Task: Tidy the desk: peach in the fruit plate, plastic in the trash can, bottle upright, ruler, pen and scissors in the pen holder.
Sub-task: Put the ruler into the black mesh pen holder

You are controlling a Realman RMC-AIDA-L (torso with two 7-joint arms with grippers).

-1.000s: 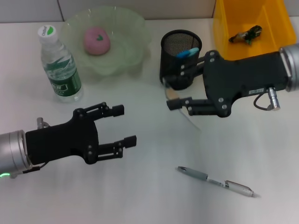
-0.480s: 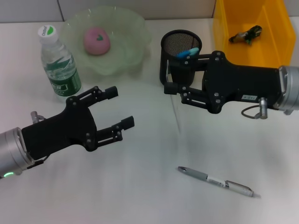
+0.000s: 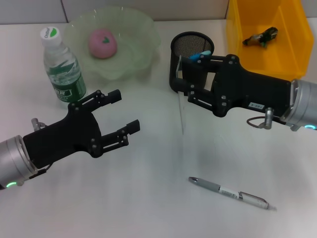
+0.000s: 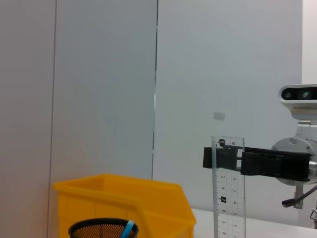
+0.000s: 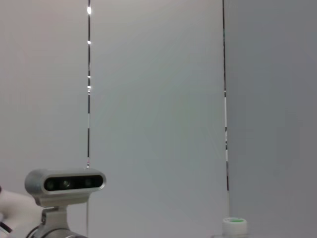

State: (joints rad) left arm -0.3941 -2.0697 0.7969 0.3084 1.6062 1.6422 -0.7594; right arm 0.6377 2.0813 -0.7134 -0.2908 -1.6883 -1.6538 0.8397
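Nearest the robot, the pen [image 3: 229, 192] lies flat on the white tabletop [image 3: 148, 198], over on the right side, with nothing touching it.

A bit farther in, the left pincer [image 3: 123, 113] hangs above the tabletop on the left. Its arm comes in from the near-left edge and points far-right, the fingers are spread wide, and there's nothing between them.

Then, right of middle, the right pincer [image 3: 179, 88] reaches in from the right edge with the arm stretched leftward. Its fingers are closed on the clear ruler [image 3: 181, 106], gripping it near the top. In the left wrist view the ruler [image 4: 228, 191] stands straight up and down, so it's being held vertical, just beside the near-left side of the pen holder [image 3: 192, 54]. The black mesh pen holder has something blue sticking out of it.

Far left, the bottle [image 3: 61, 69] is upright with its cap on. Just right of it sits the green fruit plate [image 3: 141, 49] with the pink peach [image 3: 102, 42] inside. At the far right corner there's the yellow bin [image 3: 247, 49] with a small dark scrap in it, can't tell what exactly.
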